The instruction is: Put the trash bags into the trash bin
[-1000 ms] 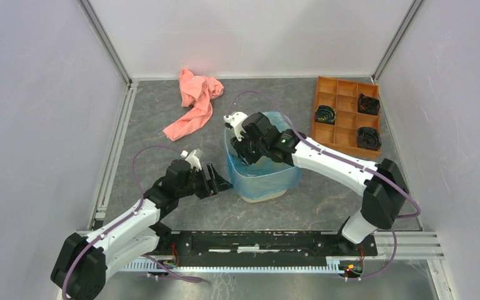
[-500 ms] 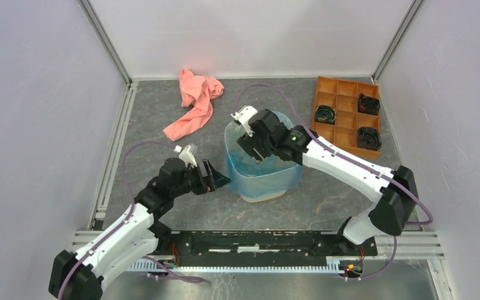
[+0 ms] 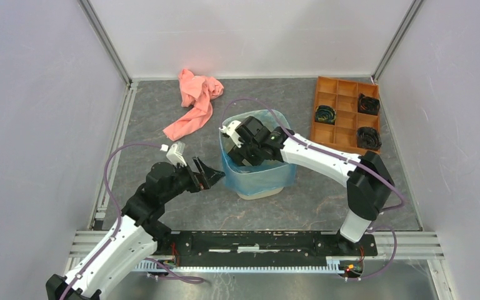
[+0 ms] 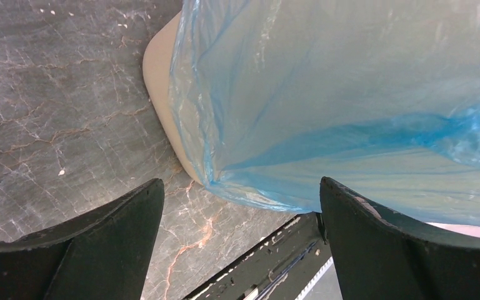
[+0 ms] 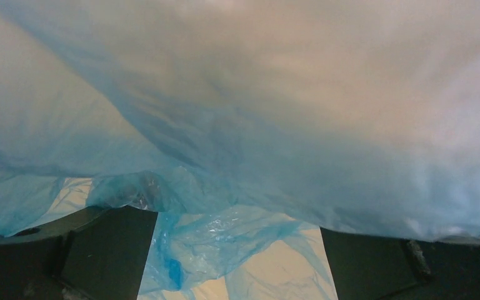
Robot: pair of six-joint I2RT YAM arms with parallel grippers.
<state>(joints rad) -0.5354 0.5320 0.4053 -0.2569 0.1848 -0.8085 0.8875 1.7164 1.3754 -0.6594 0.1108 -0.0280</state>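
Right wrist view: R gripper (image 5: 237, 244) sits down inside the trash bin (image 4: 159, 94), fingers spread wide and gripping nothing. The trash bags (image 5: 225, 125) line the walls overhead, w/ crumpled slack lying between and just ahead of the fingertips. L gripper (image 4: 240, 187), likewise released, is outside, w/ the bag-draped bin wall straight ahead of its fingers and the hem just past the tips; judging from this, R is nearer the slack, so pressing it forward-down falls to R.

Grey marbled table (image 3: 325, 187): pink cloth (image 3: 195, 106) far left, trash bin (image 4: 159, 87) centre, orange tray (image 3: 328, 87) far right.
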